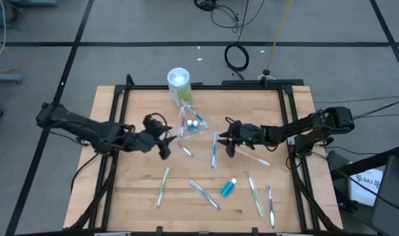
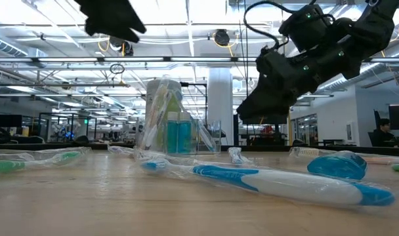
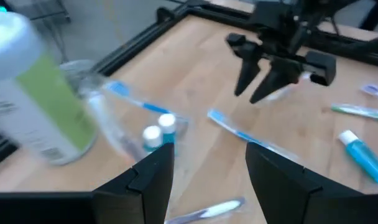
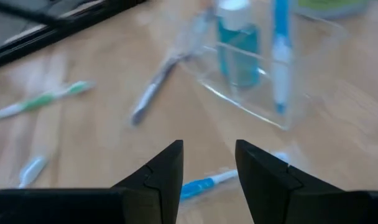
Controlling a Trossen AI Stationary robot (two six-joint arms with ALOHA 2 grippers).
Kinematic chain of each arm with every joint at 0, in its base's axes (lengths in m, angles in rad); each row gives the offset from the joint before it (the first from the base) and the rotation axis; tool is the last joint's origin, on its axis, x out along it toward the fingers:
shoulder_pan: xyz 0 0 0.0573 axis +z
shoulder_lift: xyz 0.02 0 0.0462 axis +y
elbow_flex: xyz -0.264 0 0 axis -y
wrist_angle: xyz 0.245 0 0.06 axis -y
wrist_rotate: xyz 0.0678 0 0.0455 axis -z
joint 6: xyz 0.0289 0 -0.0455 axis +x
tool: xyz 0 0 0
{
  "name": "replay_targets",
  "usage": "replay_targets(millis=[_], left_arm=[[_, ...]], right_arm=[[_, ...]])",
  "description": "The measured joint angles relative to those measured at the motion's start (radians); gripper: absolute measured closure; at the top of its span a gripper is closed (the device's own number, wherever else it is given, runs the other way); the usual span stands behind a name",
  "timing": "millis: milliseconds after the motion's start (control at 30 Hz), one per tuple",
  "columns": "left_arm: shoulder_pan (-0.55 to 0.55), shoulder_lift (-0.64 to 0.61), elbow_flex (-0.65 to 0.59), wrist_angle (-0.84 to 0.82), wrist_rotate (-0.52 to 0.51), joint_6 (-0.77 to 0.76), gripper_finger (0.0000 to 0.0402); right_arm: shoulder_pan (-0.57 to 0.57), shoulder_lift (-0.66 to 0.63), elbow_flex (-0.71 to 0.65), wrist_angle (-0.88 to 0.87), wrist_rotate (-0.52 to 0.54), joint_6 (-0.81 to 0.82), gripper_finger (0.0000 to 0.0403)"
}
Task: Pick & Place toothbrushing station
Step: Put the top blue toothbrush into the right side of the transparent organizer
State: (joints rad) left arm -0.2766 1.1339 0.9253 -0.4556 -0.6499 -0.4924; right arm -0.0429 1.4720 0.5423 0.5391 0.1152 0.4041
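Note:
The clear plastic container (image 1: 193,124) stands on the table's far middle, holding two teal white-capped tubes (image 4: 237,43) and a blue toothbrush (image 4: 280,56). A third teal tube (image 1: 228,187) lies near the front. Toothbrushes lie scattered on the wood: a blue one (image 1: 214,149), a pink one (image 1: 252,157) and a green one (image 1: 163,187). My left gripper (image 1: 163,136) is open and empty, just left of the container, above the table. My right gripper (image 1: 229,139) is open and empty, right of the container, above the blue toothbrush (image 4: 207,182).
A tall green-and-white canister (image 1: 178,85) stands just behind the container. More toothbrushes (image 1: 204,195) (image 1: 254,193) (image 1: 270,204) lie toward the front right. A black frame (image 1: 206,85) runs along the table's far and side edges.

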Motion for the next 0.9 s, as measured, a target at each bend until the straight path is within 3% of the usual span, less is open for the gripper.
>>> replay_targets(millis=[167,367,467,567,767,900], left_arm=[[-0.022,-0.055,0.000,-0.071,-0.103,-0.020,0.0195],[-0.020,-0.057,0.000,-0.073,-0.111,-0.012,0.0195],[-0.020,-0.048,0.000,-0.073,-0.111,-0.003,0.0195],[-0.017,-0.041,0.000,-0.073,-0.110,0.025,0.0195],[-0.017,-0.042,0.000,-0.066,-0.111,0.052,0.0195],[-0.017,-0.042,0.000,-0.066,-0.111,0.067,0.0195]], right_arm=[[0.001,0.048,0.000,-0.013,0.066,0.088,0.0261],[-0.002,0.179,0.000,0.051,0.065,0.212,0.0261],[-0.002,0.247,0.006,0.151,0.009,0.242,0.0261],[-0.002,0.312,0.028,0.207,-0.037,0.247,0.0261],[-0.003,0.394,0.096,0.194,-0.024,0.243,0.0263],[-0.003,0.403,0.113,0.184,-0.032,0.208,0.0289]])
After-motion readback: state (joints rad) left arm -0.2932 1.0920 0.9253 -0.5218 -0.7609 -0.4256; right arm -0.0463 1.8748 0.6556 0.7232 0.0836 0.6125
